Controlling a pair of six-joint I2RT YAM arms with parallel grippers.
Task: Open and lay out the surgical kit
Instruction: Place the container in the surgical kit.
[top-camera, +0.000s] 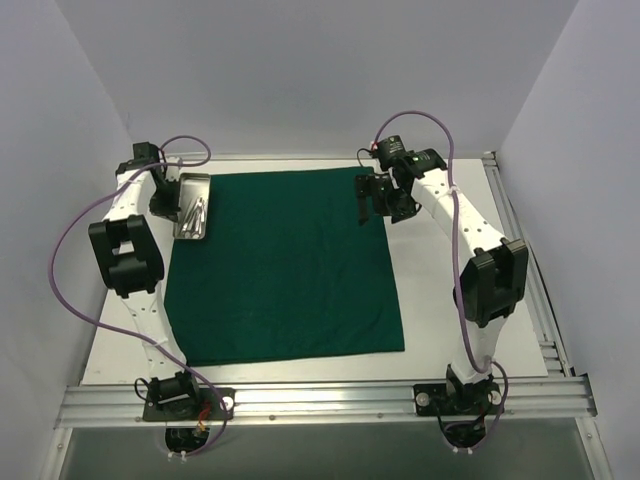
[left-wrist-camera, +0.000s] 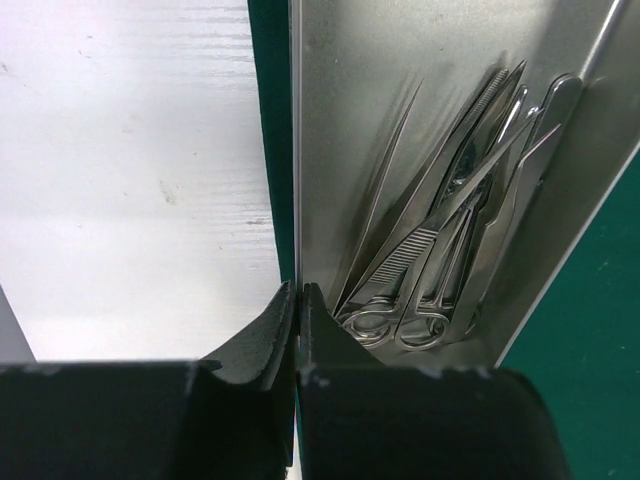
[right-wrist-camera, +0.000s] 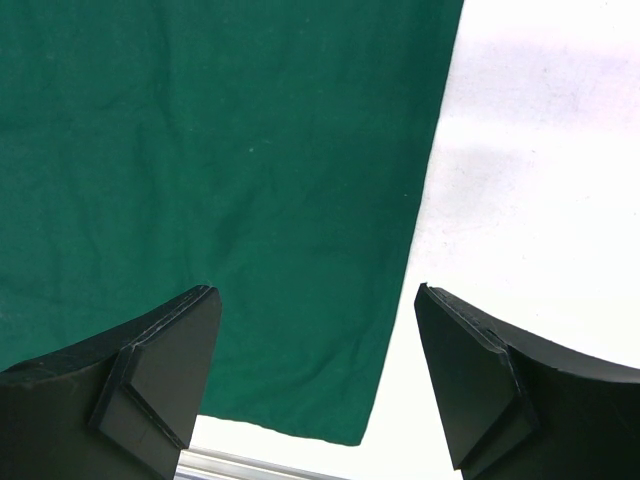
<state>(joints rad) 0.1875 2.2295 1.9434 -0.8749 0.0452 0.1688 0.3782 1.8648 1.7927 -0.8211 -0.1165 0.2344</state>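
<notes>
The dark green cloth (top-camera: 285, 265) of the surgical kit lies spread flat on the white table. At its far left corner sits the shiny metal tray (top-camera: 195, 178), with slim steel scissors and forceps (left-wrist-camera: 450, 260) bundled inside it. My left gripper (left-wrist-camera: 297, 300) is shut on the tray's (left-wrist-camera: 350, 120) thin side wall, next to the instruments' ring handles. My right gripper (right-wrist-camera: 315, 292) hovers open above the cloth's (right-wrist-camera: 200, 150) far right corner, holding nothing. From above, the right gripper (top-camera: 380, 195) hangs just over that cloth edge.
Bare white table (top-camera: 460, 250) runs along both sides of the cloth. An aluminium rail (top-camera: 320, 400) carries the arm bases at the near edge. A second rail (top-camera: 515, 250) lines the right side. White walls enclose the back and sides.
</notes>
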